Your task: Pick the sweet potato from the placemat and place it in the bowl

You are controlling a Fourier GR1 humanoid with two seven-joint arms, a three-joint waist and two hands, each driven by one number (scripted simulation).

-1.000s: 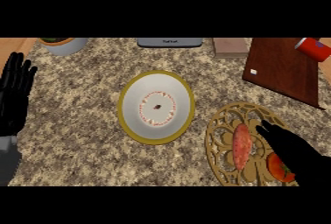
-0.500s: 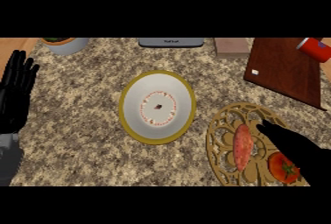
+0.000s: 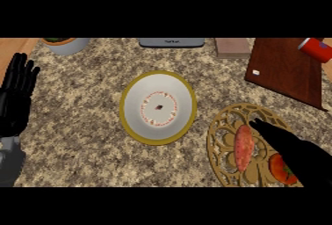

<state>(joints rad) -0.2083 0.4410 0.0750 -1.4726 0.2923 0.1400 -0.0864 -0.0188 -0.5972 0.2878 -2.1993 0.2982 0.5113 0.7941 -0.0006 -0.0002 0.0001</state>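
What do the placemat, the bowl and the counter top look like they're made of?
Placemat: golden openwork, probably woven wicker or cast metal; cut-out loops show counter through.
Bowl: likely glazed ceramic; smooth white inside, mustard rim, red dotted ring.
Counter top: speckled brown-beige, granite-like stone.

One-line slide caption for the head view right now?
Right hand over the placemat beside the sweet potato; bowl waits, left hand resting.

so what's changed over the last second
The right hand has slid slightly up and left across the placemat, toward the sweet potato; it holds nothing yet. The sweet potato, the bowl and the resting left hand stayed put.
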